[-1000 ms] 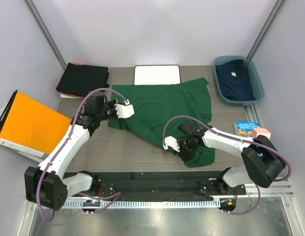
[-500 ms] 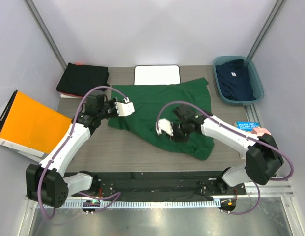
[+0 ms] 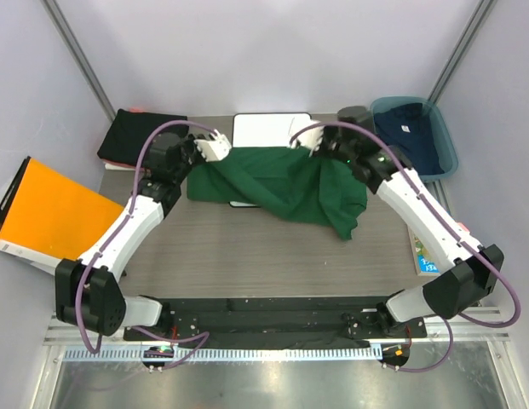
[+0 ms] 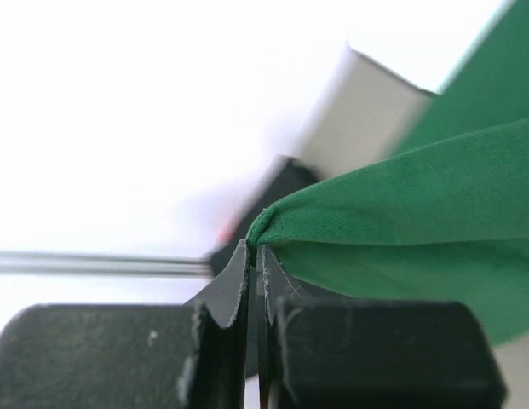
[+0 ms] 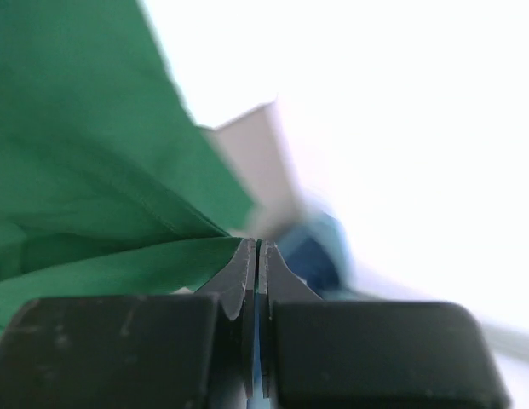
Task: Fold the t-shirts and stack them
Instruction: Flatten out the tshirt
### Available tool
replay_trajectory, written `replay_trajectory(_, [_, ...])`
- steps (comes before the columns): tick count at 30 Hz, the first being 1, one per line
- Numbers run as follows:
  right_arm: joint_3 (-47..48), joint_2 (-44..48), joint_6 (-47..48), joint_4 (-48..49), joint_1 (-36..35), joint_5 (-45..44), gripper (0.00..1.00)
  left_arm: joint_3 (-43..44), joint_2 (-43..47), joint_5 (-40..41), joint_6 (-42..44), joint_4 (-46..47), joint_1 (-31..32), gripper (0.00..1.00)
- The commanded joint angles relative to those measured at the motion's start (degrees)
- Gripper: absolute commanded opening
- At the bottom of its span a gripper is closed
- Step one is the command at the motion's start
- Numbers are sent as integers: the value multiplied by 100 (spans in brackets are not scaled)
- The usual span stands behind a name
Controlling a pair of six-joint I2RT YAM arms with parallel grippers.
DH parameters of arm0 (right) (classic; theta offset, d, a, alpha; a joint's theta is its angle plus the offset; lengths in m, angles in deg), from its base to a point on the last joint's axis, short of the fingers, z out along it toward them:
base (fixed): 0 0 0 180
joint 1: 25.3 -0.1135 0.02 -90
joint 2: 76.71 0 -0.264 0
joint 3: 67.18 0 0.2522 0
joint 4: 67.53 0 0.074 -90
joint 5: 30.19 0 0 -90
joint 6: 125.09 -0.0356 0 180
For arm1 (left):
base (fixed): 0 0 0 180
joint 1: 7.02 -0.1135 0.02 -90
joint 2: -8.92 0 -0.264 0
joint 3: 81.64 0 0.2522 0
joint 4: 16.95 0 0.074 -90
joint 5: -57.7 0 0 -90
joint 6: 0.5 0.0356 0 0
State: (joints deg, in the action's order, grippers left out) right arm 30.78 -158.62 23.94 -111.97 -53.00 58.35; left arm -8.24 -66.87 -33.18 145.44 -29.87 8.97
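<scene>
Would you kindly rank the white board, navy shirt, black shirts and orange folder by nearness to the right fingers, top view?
1. White board, just left.
2. Navy shirt, close on the right.
3. Black shirts, back left.
4. Orange folder, far left.

The green t-shirt [image 3: 281, 183] is plain dark green. The folded shirts [image 3: 145, 136] are black. The navy shirt [image 3: 406, 141] has a teal bin [image 3: 449, 160] around it. The board [image 3: 260, 128] is white, the folder [image 3: 55, 213] orange, the desk [image 3: 247, 256] grey wood-grain.

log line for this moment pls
left gripper: shut on green t-shirt | right gripper: shut on green t-shirt | green t-shirt: held between both grippers, over white board | navy t-shirt: in blue bin
</scene>
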Motion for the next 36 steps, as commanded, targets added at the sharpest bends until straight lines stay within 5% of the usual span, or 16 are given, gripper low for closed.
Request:
replay_trajectory(1, [307, 377, 425, 1500, 554, -549, 1, 487, -155, 949, 320, 1672, -87, 0])
replay_trajectory(7, [52, 868, 558, 2715, 1065, -550, 1, 1129, -331, 1486, 602, 2411, -359, 0])
replay_trajectory(12, [332, 1168, -64, 2620, 1162, -138, 1, 1305, 28, 1101, 454, 2432, -386, 0])
replay_trajectory(15, [640, 1484, -723, 1594, 1188, 756, 1, 1191, 625, 600, 103, 1294, -395, 0])
replay_trajectory(22, [518, 2723, -1105, -1412, 1180, 2375, 1, -99, 3129, -2177, 663, -1813, -395, 0])
replay_trajectory(27, [2211, 2673, -700, -3536, 1180, 2843, 1, 319, 4106, -2978, 567, -3255, -395, 0])
replay_trajectory(32, [3857, 2109, -919, -4017, 1180, 3020, 1, 1208, 3959, -2795, 724, -3391, -386, 0])
replay_trajectory(36, [3182, 2048, -334, -2859, 1171, 2712, 1, 1314, 3256, -2295, 996, -2836, -395, 0])
